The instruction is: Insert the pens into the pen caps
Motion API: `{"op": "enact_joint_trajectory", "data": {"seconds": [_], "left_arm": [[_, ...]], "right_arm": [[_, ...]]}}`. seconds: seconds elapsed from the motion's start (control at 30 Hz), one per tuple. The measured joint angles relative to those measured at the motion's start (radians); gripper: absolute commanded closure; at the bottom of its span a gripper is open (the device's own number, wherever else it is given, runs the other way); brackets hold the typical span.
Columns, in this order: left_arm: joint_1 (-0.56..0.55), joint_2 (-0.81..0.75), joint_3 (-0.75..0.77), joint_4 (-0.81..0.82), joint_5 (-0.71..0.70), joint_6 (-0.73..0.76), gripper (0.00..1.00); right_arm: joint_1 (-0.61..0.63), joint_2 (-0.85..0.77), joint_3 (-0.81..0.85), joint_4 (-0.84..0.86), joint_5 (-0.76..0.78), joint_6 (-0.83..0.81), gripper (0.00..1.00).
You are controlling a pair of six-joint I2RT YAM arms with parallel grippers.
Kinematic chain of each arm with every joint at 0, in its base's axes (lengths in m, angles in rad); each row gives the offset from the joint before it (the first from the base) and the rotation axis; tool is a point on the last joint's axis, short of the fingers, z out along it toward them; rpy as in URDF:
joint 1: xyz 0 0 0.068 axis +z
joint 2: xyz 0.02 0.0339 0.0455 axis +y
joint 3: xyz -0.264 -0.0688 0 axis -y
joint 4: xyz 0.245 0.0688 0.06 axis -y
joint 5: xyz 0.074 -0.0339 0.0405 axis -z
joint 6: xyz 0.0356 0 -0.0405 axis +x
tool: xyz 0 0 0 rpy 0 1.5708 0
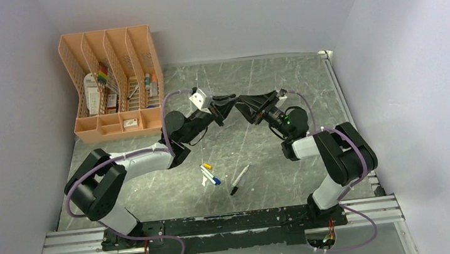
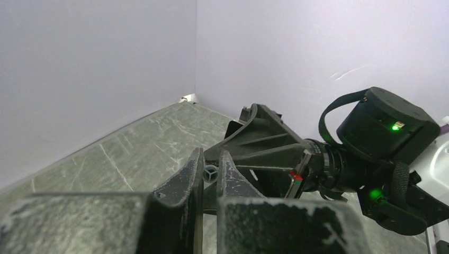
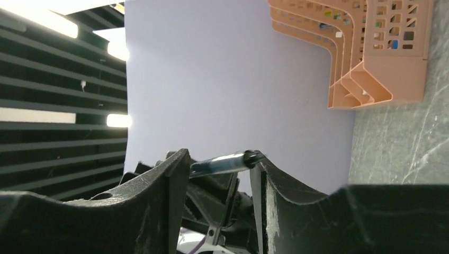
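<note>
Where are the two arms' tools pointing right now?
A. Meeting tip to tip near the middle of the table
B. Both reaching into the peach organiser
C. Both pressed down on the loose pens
A: from above, the left tool and the right tool meet tip to tip mid-table, beyond the loose pens and away from the peach organiser.

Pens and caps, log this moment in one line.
left fingers: shut on dark pen | right fingers: bracketing its ends | table: two white pens, yellow cap
</note>
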Motion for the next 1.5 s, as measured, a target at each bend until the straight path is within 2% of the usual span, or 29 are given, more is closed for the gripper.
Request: {"op": "enact_joint_trajectory", "data": {"seconds": [0.1,0.27,0.3,0.5,0.57,0.63,0.73,0.83,0.93,1.1,1.2,1.37,1.5], "left_arm": [[-0.009,-0.024,-0.005,-0.007,-0.01,0.012,0.93],[-0.011,-0.04,-0.022,-0.015,-0.026,0.018,0.93],[-0.011,-0.041,-0.027,-0.019,-0.028,0.018,0.93],[-0.013,-0.054,-0.037,-0.052,-0.032,0.018,0.92],[-0.014,-0.065,-0.037,-0.066,-0.032,0.015,0.84],[-0.016,-0.082,-0.038,-0.09,-0.032,0.014,0.65],[-0.017,-0.124,-0.038,-0.161,-0.032,0.001,0.44],[-0.019,-0.177,-0.005,-0.275,-0.033,-0.022,0.43],[-0.008,-0.195,0.118,-0.442,-0.021,-0.06,0.45],[0.079,-0.256,0.154,-0.527,0.118,-0.167,0.45],[0.134,-0.27,0.154,-0.534,0.206,-0.221,0.5],[0.185,-0.257,0.154,-0.522,0.322,-0.32,0.57],[0.214,-0.199,0.143,-0.407,0.438,-0.451,0.58]], "right_arm": [[0.0,-0.008,0.002,-0.036,0.015,0.002,0.7],[0.0,-0.018,0.004,-0.037,0.048,0.032,0.99],[-0.002,-0.021,0.004,-0.035,0.055,0.038,1.0],[-0.006,-0.029,0.004,-0.017,0.071,0.031,1.0],[-0.005,-0.029,0.003,-0.003,0.069,0.02,1.0],[-0.005,-0.029,0.003,0.008,0.061,0.005,1.0],[-0.004,-0.029,0.006,0.008,0.032,-0.064,1.0],[-0.002,-0.044,0.022,-0.105,-0.009,-0.199,1.0],[-0.002,-0.106,0.069,-0.288,-0.047,-0.377,1.0],[-0.002,-0.286,0.173,-0.588,-0.092,-0.716,1.0],[-0.002,-0.36,0.206,-0.698,-0.103,-0.861,1.0],[-0.002,-0.395,0.18,-0.748,-0.132,-0.95,1.0],[-0.002,-0.397,0.122,-0.706,-0.17,-0.946,1.0]]}}
